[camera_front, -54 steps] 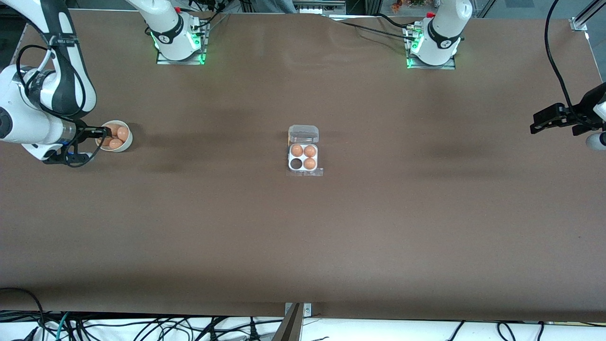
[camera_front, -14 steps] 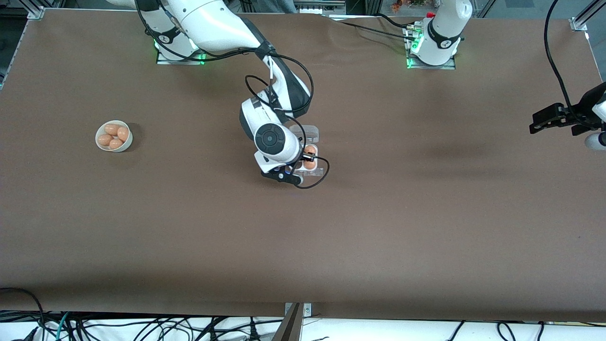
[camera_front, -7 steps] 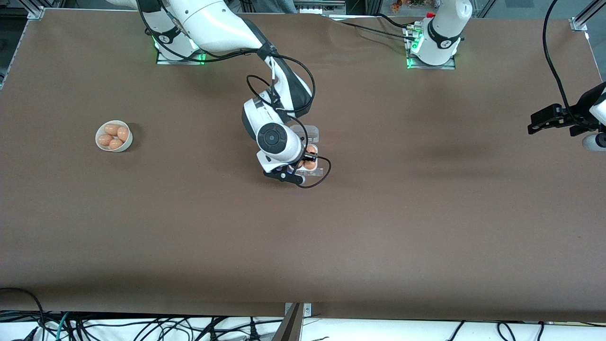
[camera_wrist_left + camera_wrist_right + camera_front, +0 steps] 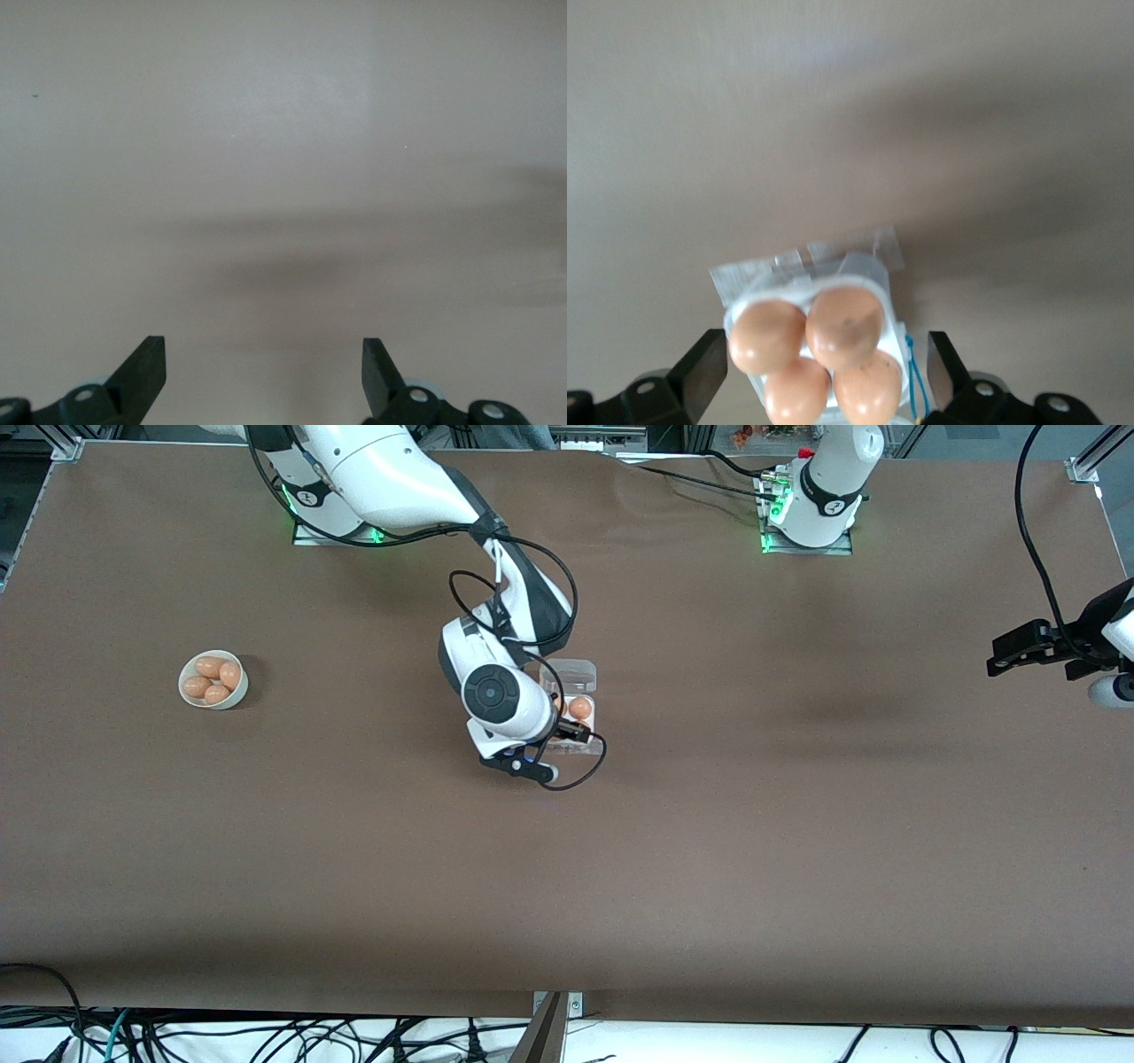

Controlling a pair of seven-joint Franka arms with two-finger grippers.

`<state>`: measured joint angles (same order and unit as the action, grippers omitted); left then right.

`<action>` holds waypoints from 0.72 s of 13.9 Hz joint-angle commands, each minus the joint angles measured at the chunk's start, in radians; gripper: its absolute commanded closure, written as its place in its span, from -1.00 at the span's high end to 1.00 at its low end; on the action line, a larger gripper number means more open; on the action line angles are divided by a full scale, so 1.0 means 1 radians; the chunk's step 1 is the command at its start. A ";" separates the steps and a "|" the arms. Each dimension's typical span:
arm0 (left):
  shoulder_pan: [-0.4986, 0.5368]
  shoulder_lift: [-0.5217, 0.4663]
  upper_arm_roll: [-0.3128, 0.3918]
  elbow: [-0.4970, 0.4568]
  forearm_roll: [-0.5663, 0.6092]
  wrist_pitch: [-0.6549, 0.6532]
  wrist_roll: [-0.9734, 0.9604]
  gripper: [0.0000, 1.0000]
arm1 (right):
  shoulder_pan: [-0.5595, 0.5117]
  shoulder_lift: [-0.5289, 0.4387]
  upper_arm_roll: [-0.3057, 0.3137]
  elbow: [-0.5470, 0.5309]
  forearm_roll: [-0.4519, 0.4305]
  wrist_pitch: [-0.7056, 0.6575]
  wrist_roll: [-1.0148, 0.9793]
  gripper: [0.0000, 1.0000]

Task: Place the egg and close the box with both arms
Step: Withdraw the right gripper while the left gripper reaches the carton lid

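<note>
Brown worktop (image 4: 709, 824) carries the box (image 4: 571, 691) at its middle, lid (image 4: 571, 675) hinged back flat toward the robot bases, so its long axis runs from those bases toward the front camera. All four cells hold eggs in the right wrist view; the egg (image 4: 859, 388) sits in one, its pointing unclear. Over the box, the right claw (image 4: 567, 731) hangs open and empty. A bowl (image 4: 213, 679) of eggs stands well apart toward the right arm's end. Waiting over that worktop's other end, the left claw (image 4: 1019, 651) is open.

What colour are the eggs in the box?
Orange-brown eggs, best seen in the right wrist view.
</note>
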<state>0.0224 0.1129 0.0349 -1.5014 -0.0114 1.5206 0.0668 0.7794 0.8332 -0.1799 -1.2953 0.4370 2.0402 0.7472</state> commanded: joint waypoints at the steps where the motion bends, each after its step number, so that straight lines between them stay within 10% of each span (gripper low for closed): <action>1: -0.047 0.010 -0.016 0.021 -0.071 -0.017 -0.124 0.62 | -0.055 -0.012 0.002 0.030 0.009 -0.018 -0.014 1.00; 7: -0.242 0.077 -0.024 0.021 -0.198 -0.023 -0.369 0.10 | -0.097 -0.066 -0.110 0.025 -0.053 -0.075 -0.090 1.00; 10: -0.274 0.103 -0.024 0.021 -0.310 -0.097 -0.374 -0.61 | -0.098 -0.094 -0.212 0.025 -0.057 -0.191 -0.221 1.00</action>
<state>-0.2365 0.1947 -0.0008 -1.5017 -0.2609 1.4762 -0.3044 0.6785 0.7674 -0.3448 -1.2647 0.3939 1.9172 0.5966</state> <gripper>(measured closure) 0.515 0.000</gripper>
